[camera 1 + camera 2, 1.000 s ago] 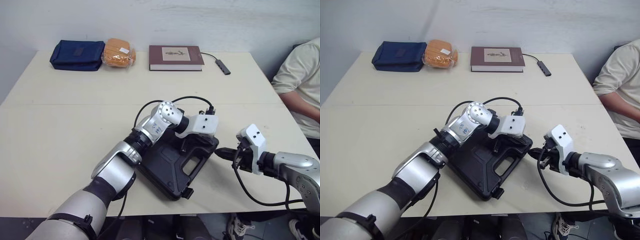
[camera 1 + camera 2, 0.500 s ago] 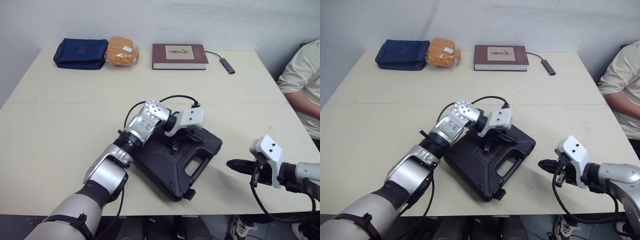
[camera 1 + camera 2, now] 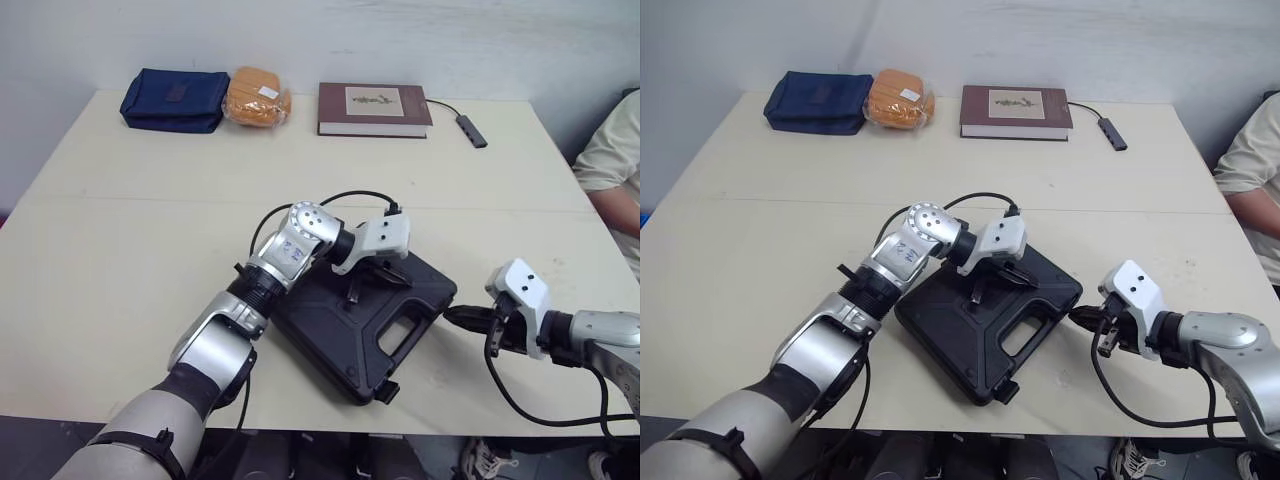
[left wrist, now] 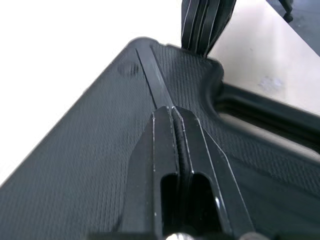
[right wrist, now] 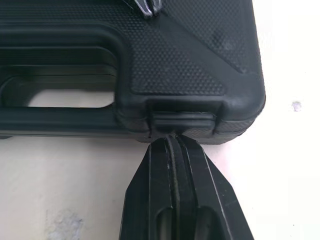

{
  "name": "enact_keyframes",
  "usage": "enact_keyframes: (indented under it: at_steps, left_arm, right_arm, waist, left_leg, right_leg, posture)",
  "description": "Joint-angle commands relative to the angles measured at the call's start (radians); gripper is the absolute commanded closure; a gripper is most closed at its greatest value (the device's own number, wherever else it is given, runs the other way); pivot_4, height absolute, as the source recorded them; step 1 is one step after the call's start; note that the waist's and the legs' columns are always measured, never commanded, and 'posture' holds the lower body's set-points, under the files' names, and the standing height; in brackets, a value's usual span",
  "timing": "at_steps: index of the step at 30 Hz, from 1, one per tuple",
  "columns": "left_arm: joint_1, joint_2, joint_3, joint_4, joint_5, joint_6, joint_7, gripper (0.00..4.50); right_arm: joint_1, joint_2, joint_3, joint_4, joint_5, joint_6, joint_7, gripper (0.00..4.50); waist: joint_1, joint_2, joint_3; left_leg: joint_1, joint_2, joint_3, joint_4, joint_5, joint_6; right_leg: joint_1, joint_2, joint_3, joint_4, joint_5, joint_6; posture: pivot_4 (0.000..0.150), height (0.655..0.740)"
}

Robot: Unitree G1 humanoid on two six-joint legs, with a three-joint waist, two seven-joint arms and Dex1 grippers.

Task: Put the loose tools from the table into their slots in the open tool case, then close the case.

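You're pinning the case (image 3: 345,335) (image 3: 355,293) with the left tool, pinched empty; press the likewise-closed right tool (image 5: 172,141) squarely onto its latch (image 5: 182,121).

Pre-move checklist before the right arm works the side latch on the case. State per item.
1. Tool case lid down flat: ok.
2. Left gripper shut, tips over the lid: ok; contact cannot tell.
3. Right gripper shut, tips at the side latch: ok.
4. Side latch snapped home: cannot tell.
5. Front latch sticks out from the edge: likely not ok.
6. Person's sleeve apart from the right arm: ok.
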Motion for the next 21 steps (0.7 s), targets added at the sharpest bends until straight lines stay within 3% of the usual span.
enact_keyframes:
  at_steps: [1, 9, 14, 16, 21]
  left_arm:
    - [-0.019, -0.027, -0.051, 0.063, 0.057, -0.051, 0.012, 4.48]
    - [-0.022, -0.048, -0.091, 0.142, 0.113, -0.109, 0.013, 4.48]
    - [-0.018, -0.035, -0.077, 0.133, 0.102, -0.115, 0.008, 4.48]
    - [-0.012, -0.012, -0.055, 0.1, 0.079, -0.103, -0.007, 4.48]
    - [0.059, 0.135, 0.045, -0.213, -0.104, 0.051, -0.199, 4.48]
  right_arm:
    - [-0.033, 0.011, 0.0, -0.014, 0.006, -0.016, -0.008, 4.5]
    - [-0.087, 0.028, -0.043, -0.087, 0.118, 0.064, 0.002, 4.5]
    - [-0.057, -0.001, -0.043, -0.091, 0.08, 0.049, 0.006, 4.5]
    - [-0.022, -0.025, -0.053, -0.087, 0.051, 0.027, 0.018, 4.5]
    - [0.142, -0.075, -0.184, -0.155, 0.086, 0.008, 0.109, 4.5]
  waist:
    - [-0.001, 0.0, 0.0]
    - [-0.009, 0.0, 0.0]
    - [-0.008, 0.0, 0.0]
    - [-0.006, 0.0, 0.0]
    - [-0.005, 0.001, 0.0]
  left_leg:
    - [0.0, 0.0, 0.0, 0.0, 0.0, 0.0]
    - [0.001, 0.0, -0.001, 0.0, 0.001, -0.001]
    - [0.001, 0.0, -0.001, 0.0, 0.001, -0.001]
    - [0.001, 0.0, -0.001, -0.001, 0.001, -0.001]
    - [0.0, 0.0, -0.001, -0.002, 0.001, -0.002]
  right_leg:
    - [0.0, 0.0, 0.0, 0.0, 0.0, 0.0]
    - [0.0, 0.0, 0.0, 0.001, 0.0, 0.0]
    - [0.0, 0.0, -0.001, 0.001, 0.0, 0.0]
    - [0.0, 0.0, -0.001, 0.001, 0.0, 0.0]
    - [0.0, 0.001, -0.001, 0.003, 0.0, 0.0]
  posture:
    - [0.15, 0.74]
    - [0.15, 0.74]
    - [0.15, 0.74]
    - [0.15, 0.74]
    - [0.15, 0.74]
